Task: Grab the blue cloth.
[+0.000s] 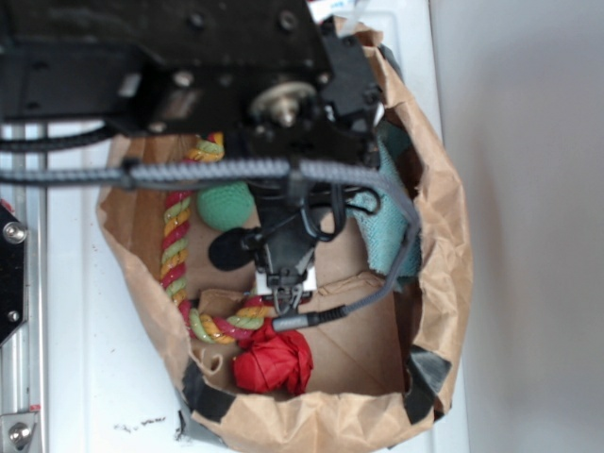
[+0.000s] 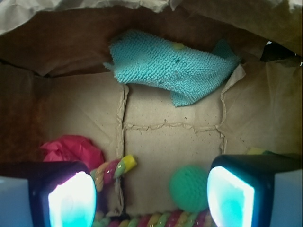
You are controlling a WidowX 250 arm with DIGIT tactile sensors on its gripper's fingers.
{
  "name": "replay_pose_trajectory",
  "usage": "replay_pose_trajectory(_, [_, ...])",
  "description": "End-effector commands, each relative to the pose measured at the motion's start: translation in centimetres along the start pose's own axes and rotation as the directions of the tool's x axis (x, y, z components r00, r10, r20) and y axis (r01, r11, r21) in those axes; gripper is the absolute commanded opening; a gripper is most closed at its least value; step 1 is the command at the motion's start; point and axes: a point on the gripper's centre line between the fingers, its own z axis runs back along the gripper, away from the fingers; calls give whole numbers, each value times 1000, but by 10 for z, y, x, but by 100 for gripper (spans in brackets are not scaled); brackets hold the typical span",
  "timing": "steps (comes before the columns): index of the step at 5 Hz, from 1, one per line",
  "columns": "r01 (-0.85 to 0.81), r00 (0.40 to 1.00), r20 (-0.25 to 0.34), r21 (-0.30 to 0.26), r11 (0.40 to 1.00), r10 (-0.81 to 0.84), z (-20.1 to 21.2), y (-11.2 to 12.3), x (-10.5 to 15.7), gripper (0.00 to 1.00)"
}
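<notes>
The blue cloth [image 2: 170, 66] is a nubby teal washcloth lying crumpled against the far wall of a brown paper bag [image 2: 71, 42]. In the exterior view the blue cloth [image 1: 387, 222] drapes along the bag's right inner side, partly behind the arm. My gripper [image 2: 151, 198] is open, its two pads wide apart over the bag floor, with nothing between them. It hangs well short of the cloth. From outside, the gripper [image 1: 283, 294] points down into the middle of the bag.
A round green ball [image 2: 189, 187] lies by my right pad. A striped rope [image 2: 116, 169] runs along the near side and a crumpled red wad [image 2: 73, 149] sits to the left. The bag walls [image 1: 444, 274] ring everything closely.
</notes>
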Motion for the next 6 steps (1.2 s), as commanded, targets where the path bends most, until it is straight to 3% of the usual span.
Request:
replay_pose_trajectory(1, [5, 999, 31, 15, 1000, -5, 9, 4, 3, 100])
replay_pose_trajectory(3, [5, 999, 31, 15, 1000, -5, 9, 4, 3, 100])
replay_pose_trajectory(4, [22, 996, 92, 11, 1000, -23, -4, -5, 26, 100])
replay_pose_trajectory(6, [74, 987, 139, 24, 997, -76, -31, -21, 44, 100])
